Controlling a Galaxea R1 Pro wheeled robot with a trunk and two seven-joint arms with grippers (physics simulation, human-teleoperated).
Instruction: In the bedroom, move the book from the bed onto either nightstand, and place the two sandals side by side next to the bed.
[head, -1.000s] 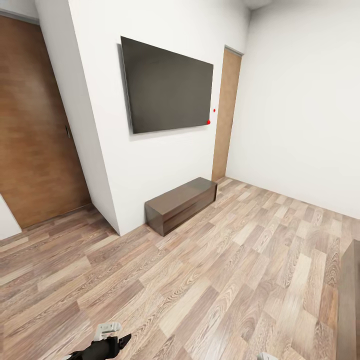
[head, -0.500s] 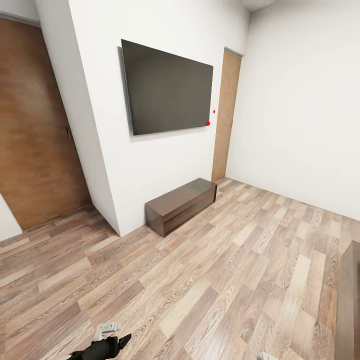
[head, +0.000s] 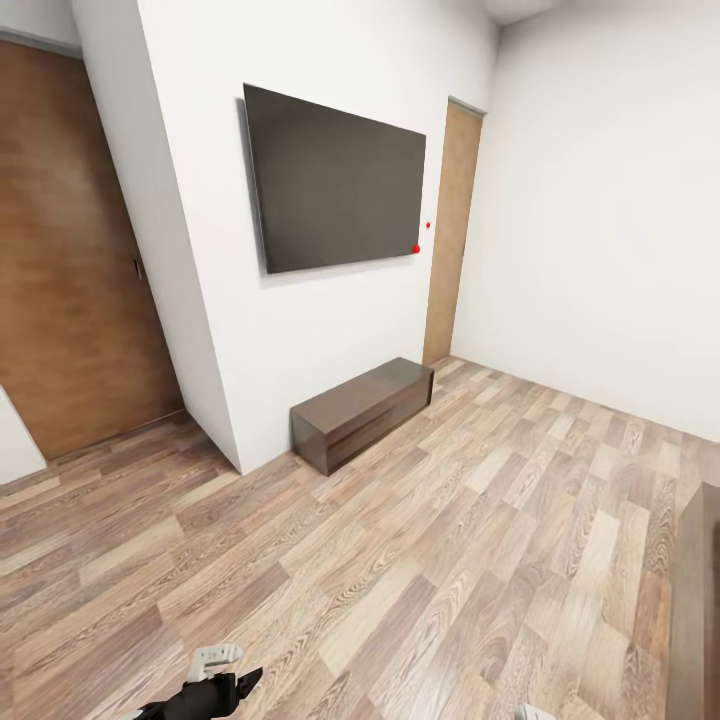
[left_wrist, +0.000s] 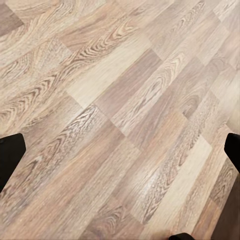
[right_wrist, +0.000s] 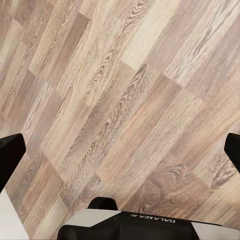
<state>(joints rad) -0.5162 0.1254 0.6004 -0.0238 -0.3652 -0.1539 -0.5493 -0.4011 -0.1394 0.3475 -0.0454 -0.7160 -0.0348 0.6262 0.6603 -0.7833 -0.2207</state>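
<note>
left tool (left_wrist: 120, 150): dark fingertips spread wide at the frame edges, bare wood-plank floor (left_wrist: 120, 100) between them, nothing held
right tool (right_wrist: 120, 150): fingers spread wide over the same floor, empty
bed frame (head: 697, 610): dark-brown edge, near right
low cabinet (head: 362, 408): dark brown, against the white wall
television (head: 335, 180): black, wall-mounted above the cabinet
doors: wooden, far left (head: 70, 260); narrow one (head: 452, 230) in the corner
book, sandals: not located

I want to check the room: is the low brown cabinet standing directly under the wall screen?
Yes, in the head view the low brown cabinet stands on the floor against the wall, below the wall screen.
</note>
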